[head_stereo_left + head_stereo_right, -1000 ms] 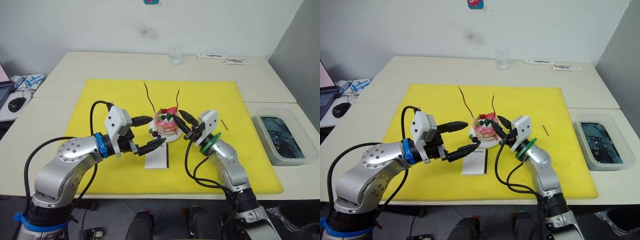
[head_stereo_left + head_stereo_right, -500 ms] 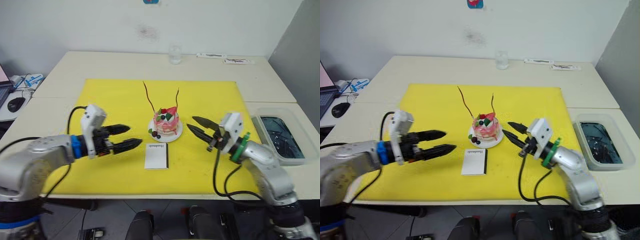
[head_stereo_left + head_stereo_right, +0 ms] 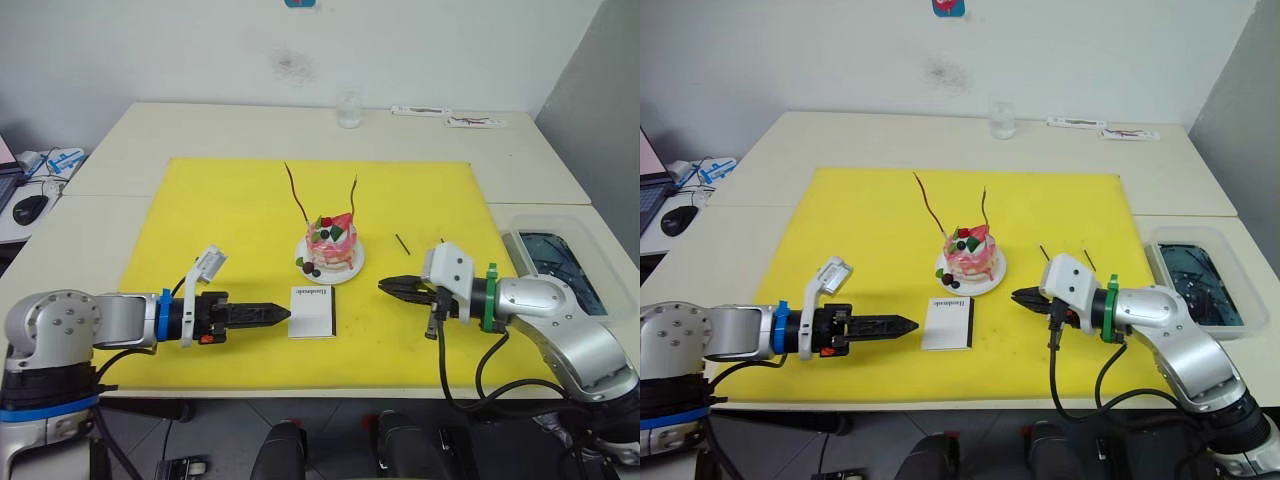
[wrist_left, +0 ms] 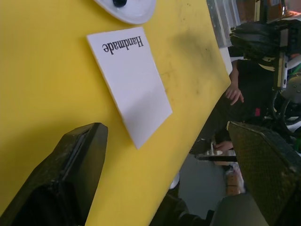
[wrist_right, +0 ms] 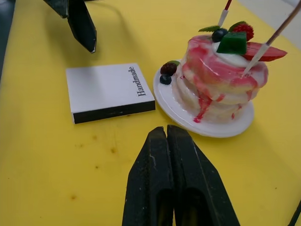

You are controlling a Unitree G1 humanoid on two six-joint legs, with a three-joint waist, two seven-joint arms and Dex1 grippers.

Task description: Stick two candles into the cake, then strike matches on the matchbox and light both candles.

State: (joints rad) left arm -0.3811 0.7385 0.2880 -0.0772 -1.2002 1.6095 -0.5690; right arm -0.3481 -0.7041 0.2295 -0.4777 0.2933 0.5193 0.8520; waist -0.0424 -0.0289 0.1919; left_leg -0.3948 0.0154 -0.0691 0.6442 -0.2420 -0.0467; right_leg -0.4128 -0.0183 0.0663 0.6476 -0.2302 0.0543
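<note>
Right wrist view: the right gripper (image 5: 168, 133) has its two black fingers pressed together with nothing between them. They point at the cake (image 5: 221, 77) on its white plate (image 5: 175, 101).
Hard to see: the candles are cut off at the top of this view. The red candle (image 5: 225, 8) and the tan candle (image 5: 272, 36) show just their lower ends, stuck in the frosting.
Left gripper: the left gripper (image 3: 278, 315) lies low over the yellow mat (image 3: 220, 195), its tip just beside the matchbox (image 3: 312, 311). In the head views its fingers look like one dark point. In the left wrist view the two fingers (image 4: 61, 186) stand far apart, so it is open and holds nothing.
Matchbox: it lies flat on the mat, just in front of the plate, between the two grippers. The word "Handmade" is on the end near the cake. A dark strip runs along one edge.
Matches: two short dark sticks, one match (image 3: 1044, 253) and a second match (image 3: 1089, 260), lie on the mat to the right of the cake. They are thin and hard to make out.
Change from before: a second ago both grippers were up close to the cake, open, one on each side. Now both arms have pulled back and dropped low. The right gripper has closed.
Cake and candles: they have not moved.
</note>
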